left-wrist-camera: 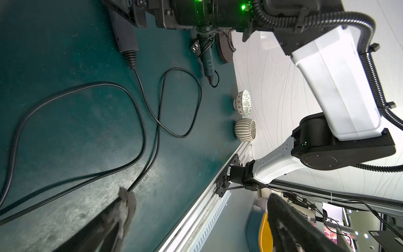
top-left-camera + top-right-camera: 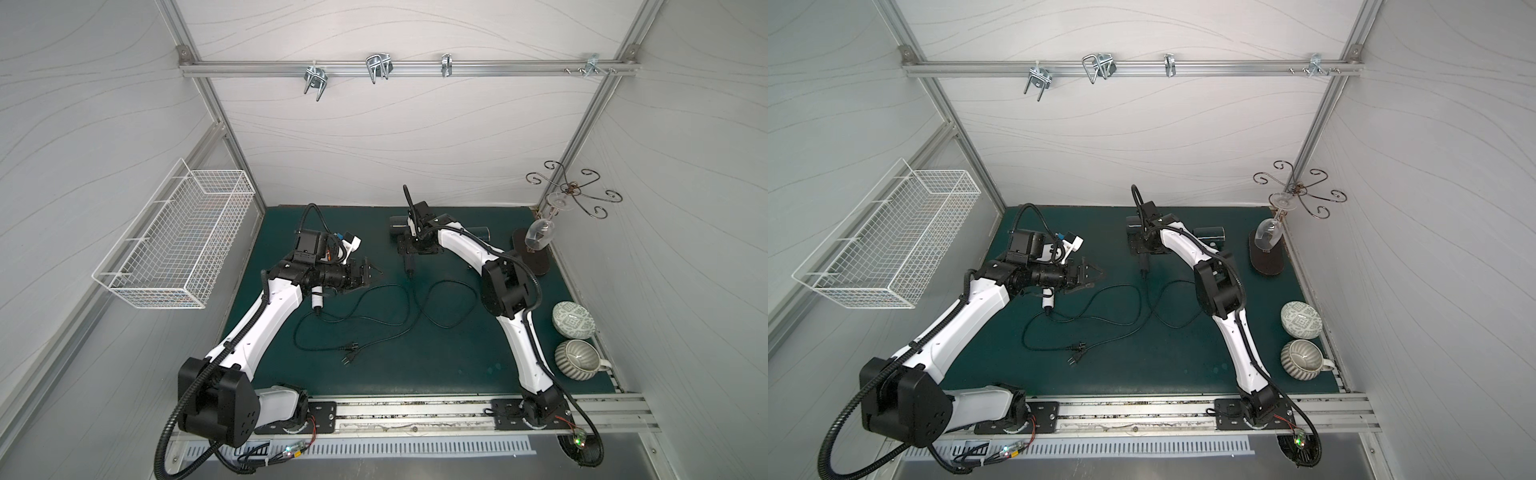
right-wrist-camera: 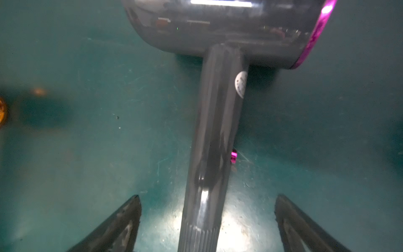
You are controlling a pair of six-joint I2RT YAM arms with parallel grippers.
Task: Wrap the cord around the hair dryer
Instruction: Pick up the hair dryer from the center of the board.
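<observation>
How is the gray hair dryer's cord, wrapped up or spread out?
Spread out: the cord lies in loose loops on the mat, none around the hair dryer.

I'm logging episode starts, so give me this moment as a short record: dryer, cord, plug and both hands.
hair dryer: lying on the green mat, far centre, handle toward the robot
cord: loose loops on the mat, none around the dryer
plug: free on the mat, near side
right hand: open, fingers either side of the handle, not gripping
left hand: open, low by the cord, holding nothing; contact unclear
task stage: wrapping not begun
</observation>
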